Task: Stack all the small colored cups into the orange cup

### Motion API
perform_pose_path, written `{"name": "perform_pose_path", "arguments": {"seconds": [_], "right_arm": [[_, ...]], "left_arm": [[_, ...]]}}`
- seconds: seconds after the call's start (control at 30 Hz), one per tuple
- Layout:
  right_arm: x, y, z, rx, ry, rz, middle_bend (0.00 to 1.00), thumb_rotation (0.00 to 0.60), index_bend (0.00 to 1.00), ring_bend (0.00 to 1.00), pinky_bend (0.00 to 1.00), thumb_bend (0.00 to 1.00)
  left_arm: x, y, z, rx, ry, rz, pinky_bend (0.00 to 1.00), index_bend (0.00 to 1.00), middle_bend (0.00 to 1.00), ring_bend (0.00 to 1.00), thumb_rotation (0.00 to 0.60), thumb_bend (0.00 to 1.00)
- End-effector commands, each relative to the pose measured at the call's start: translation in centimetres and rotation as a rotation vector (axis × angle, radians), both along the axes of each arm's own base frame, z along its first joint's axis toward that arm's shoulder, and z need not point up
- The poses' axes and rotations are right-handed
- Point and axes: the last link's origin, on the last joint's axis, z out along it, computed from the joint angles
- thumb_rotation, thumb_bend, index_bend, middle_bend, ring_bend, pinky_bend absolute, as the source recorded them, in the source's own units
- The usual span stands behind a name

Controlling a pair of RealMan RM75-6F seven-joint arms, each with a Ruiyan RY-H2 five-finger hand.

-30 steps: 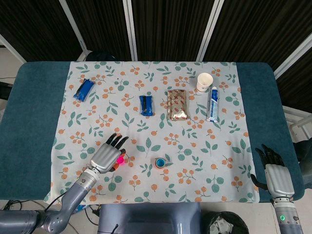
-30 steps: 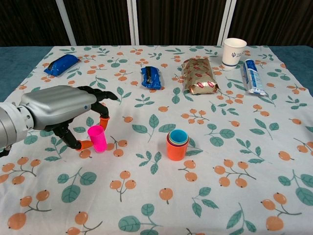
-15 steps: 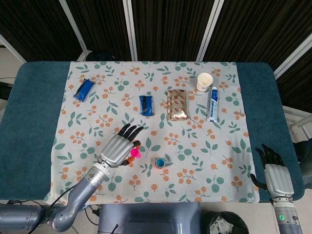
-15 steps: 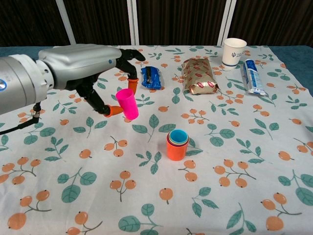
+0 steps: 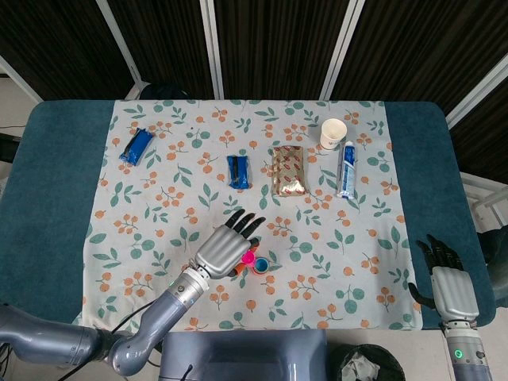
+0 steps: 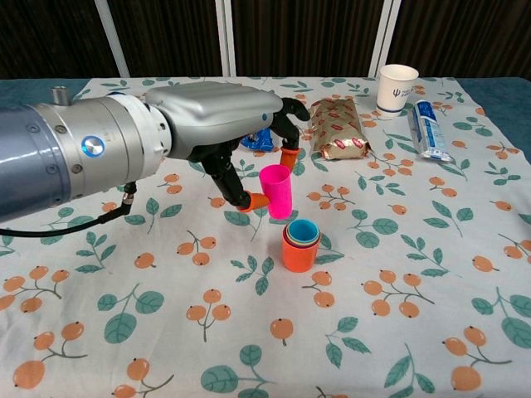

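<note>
My left hand (image 6: pixel 224 124) (image 5: pixel 224 248) pinches a pink cup (image 6: pixel 275 191) (image 5: pixel 248 256) upright in the air, just left of and above the orange cup. The orange cup (image 6: pixel 299 249) stands on the cloth near the middle with smaller cups nested in it, the innermost one blue (image 6: pixel 304 230) (image 5: pixel 260 264). My right hand (image 5: pixel 448 282) rests at the table's right front edge with its fingers apart, holding nothing; the chest view does not show it.
Farther back lie a blue packet (image 5: pixel 238 171), a gold snack pack (image 5: pixel 288 171), a toothpaste tube (image 5: pixel 346 169) and a white paper cup (image 5: pixel 332 132). Another blue packet (image 5: pixel 136 147) sits at the far left. The floral cloth (image 5: pixel 349 262) covers the table.
My left hand lifted the pink cup off the cloth and carried it to the right, up to the orange cup. The right hand has not moved.
</note>
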Motion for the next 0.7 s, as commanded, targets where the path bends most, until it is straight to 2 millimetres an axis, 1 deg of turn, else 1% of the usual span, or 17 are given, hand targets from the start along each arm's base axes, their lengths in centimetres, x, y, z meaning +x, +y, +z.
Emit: {"name": "perform_pose_path", "arguments": {"seconds": [0.03, 0.3, 0.7], "right_arm": [[0.0, 0.0, -0.1, 0.003, -0.001, 0.001, 0.0, 0.6, 0.12, 0.0, 0.11, 0.38], [-0.1, -0.1, -0.1, 0.003, 0.003, 0.001, 0.0, 0.6, 0.12, 0.0, 0.11, 0.38], [-0.2, -0.2, 0.1, -0.004, 0.003, -0.001, 0.0, 0.6, 0.12, 0.0, 0.11, 0.38]], "left_arm": [[0.2, -0.1, -0.6, -0.001, 0.012, -0.008, 0.0, 0.5, 0.04, 0.0, 0.6, 0.33], [0.9, -0.1, -1.8, 0.018, 0.037, -0.027, 0.0, 0.5, 0.04, 0.0, 0.6, 0.33], [1.3, -0.4, -3.2, 0.023, 0.065, -0.033, 0.0, 0.5, 0.04, 0.0, 0.6, 0.33]]}}
